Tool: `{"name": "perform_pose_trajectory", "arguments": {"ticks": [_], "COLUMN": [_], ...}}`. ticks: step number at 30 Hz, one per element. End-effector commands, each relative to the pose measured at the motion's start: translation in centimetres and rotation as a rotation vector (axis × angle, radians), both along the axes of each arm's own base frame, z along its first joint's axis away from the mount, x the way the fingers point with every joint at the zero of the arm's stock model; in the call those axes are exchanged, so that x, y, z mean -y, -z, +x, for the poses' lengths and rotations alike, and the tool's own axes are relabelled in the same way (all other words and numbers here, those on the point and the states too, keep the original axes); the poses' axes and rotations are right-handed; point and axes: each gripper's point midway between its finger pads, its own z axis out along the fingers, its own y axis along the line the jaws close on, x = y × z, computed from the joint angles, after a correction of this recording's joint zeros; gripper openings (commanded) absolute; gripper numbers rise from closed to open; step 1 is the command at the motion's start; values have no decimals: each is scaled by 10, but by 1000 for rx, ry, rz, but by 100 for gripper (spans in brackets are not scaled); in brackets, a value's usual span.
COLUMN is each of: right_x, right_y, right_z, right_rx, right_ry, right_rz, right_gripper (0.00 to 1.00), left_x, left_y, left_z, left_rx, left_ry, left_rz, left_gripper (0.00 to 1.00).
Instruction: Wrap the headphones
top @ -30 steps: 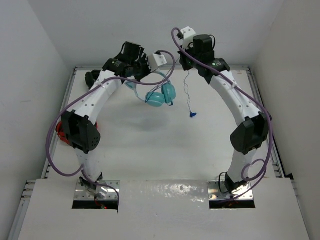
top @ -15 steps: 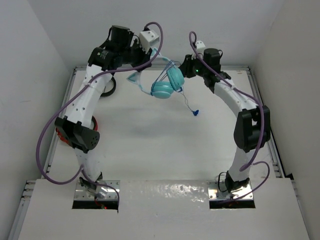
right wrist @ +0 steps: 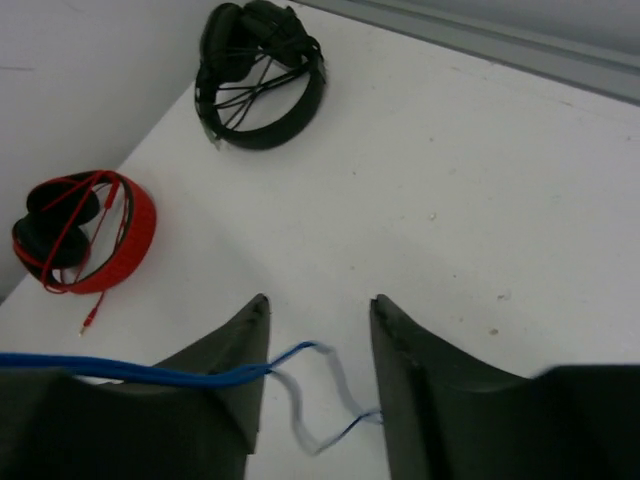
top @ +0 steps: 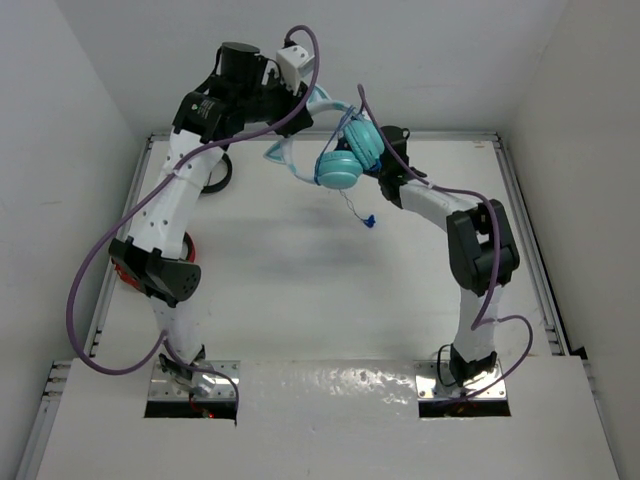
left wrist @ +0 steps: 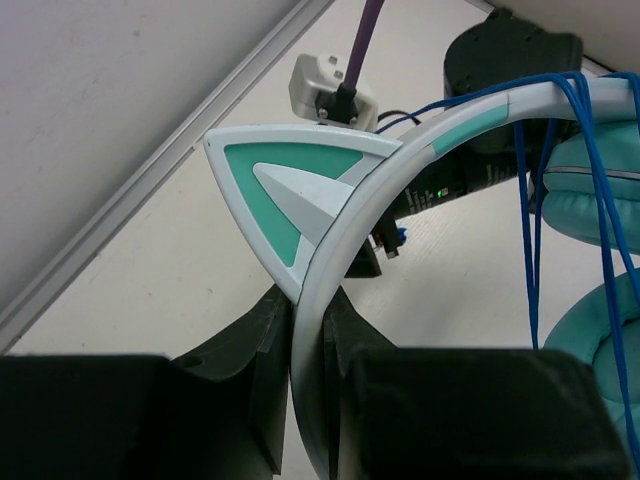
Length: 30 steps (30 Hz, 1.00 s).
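Note:
The teal headphones (top: 342,158) hang in the air over the back of the table. My left gripper (left wrist: 308,297) is shut on their pale headband (left wrist: 330,240), just below a cat ear (left wrist: 285,185). Several strands of thin blue cable (left wrist: 535,210) run across the headband beside the turquoise earcups (left wrist: 600,190). The cable's end dangles under the earcups with its blue plug (top: 368,221) above the table. My right gripper (right wrist: 318,300) stands open close behind the earcups; a slack bit of cable (right wrist: 305,395) lies loose between its fingers, gripped by neither.
Black headphones (right wrist: 262,80) lie at the table's back left corner. Red headphones (right wrist: 85,230) lie along the left edge. In the top view both are partly hidden behind my left arm (top: 165,215). White walls enclose the table on three sides.
My right gripper has opened and released the cable, and the right arm has swung left toward the earcups. The left arm has lifted the headphones higher and slightly right.

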Motion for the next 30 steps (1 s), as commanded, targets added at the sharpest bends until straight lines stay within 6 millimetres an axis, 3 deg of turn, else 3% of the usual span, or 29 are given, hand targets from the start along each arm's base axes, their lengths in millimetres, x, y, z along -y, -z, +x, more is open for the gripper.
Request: {"name": "perform_pose_trajectory", "arguments": {"ticks": [1,5,13,15,18,19,20,21,22,24,27,28,30], "right_x": [6,13,2,2,13,21,23,25,25,18,-7,-22,-38], "right_y": [14,61,98,105,125,137,140,146,151,147,121,99,89], "right_z": [6,0,-16,-19,-24,-31,-34,-42,-50,-56,-75,-85,-107], "right_rx": [50,-33,-96,-115,-164,-206,-219,-246,-263,-243,-173,-134,-120], "right_ry": [34,37,2,12,69,84,87,82,75,59,-7,-49,-127], "right_rz": [-66,-156,-187,-194,-228,-259,-274,-290,-299,-294,-257,-232,-237], "right_gripper": [47,60,57,51,41,36,32,19,12,0,0,0,0], "left_x": [1,0,0,-4,-26,-50,-59,-76,-86,-96,-115,-128,-147], "left_y": [-57,-59,-62,-66,-77,-84,-85,-91,-93,-95,-88,-80,-68], "left_z": [-8,-11,-9,-5,10,24,30,40,46,53,70,82,98], "left_rx": [101,93,86,84,30,-27,-51,-55,-40,-18,-14,-11,7], "left_ry": [-10,-2,-21,-44,-98,-167,-176,-230,-282,-332,-435,-507,-580], "left_rz": [-123,-134,-154,-172,-277,-368,-407,-453,-456,-453,-459,-451,-425], "left_gripper": [0,0,0,0,0,0,0,0,0,0,0,0,0]}}
